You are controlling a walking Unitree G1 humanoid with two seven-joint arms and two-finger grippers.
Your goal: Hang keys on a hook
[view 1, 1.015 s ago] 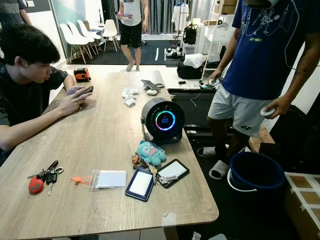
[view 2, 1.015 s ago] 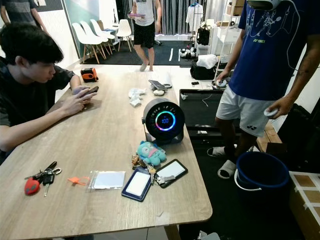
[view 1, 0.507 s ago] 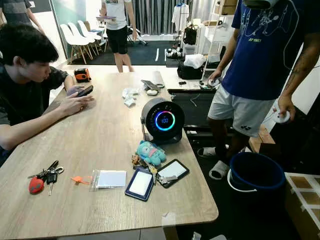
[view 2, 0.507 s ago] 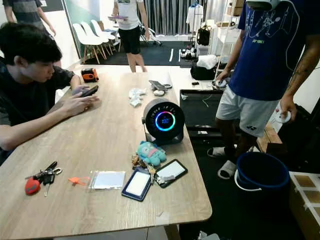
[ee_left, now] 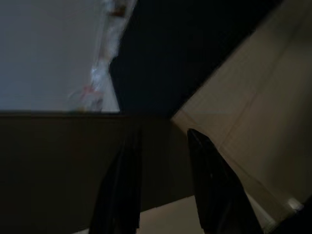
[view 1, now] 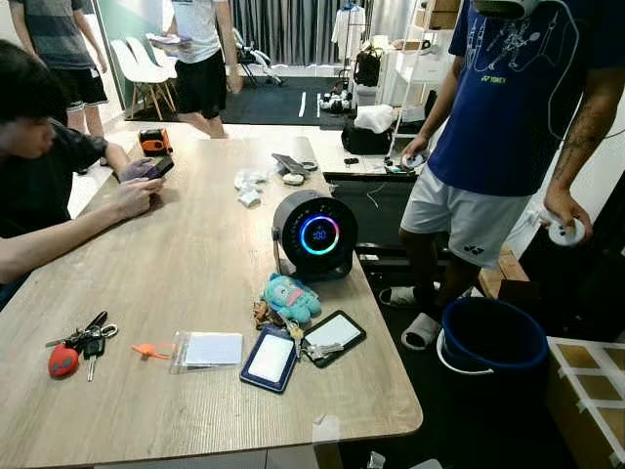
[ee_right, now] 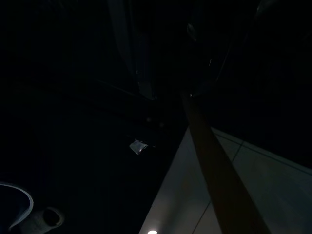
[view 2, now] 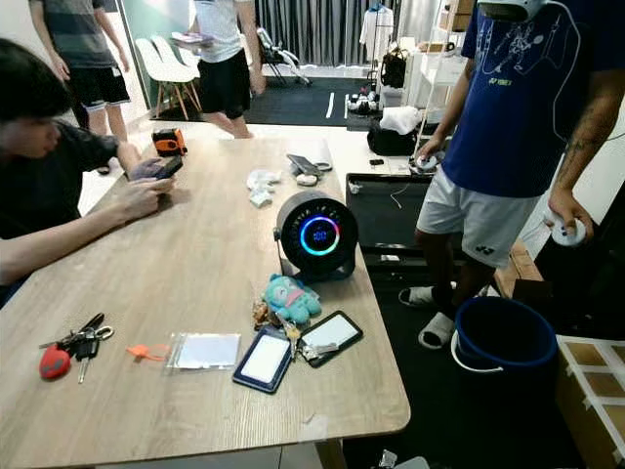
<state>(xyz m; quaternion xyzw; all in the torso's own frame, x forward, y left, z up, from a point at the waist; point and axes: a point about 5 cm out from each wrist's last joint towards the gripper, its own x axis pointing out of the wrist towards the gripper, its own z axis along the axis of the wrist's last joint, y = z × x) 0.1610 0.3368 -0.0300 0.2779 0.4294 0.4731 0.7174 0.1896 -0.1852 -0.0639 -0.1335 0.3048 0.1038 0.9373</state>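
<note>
The left gripper (ee_left: 163,187) hangs idle in shade, its two black fingers apart and empty above pale floor. The right arm's wrist view is too dark to tell its claw's state. Head views show the bunch of keys with a red fob (view 1: 73,349) lying at the light wooden table's (view 1: 195,264) near left edge, beside an orange-tagged clear card sleeve (view 1: 207,349).

Left end effector (ee_left: 163,187) hangs idle — its two black fingers apart.

On the table (view 1: 195,264), the keys (view 1: 73,344) lie far left of the speaker (view 1: 314,234); a plush toy (view 1: 290,297) and card holders (view 1: 270,358) sit before it, a bucket (view 1: 493,344) to its right.
</note>
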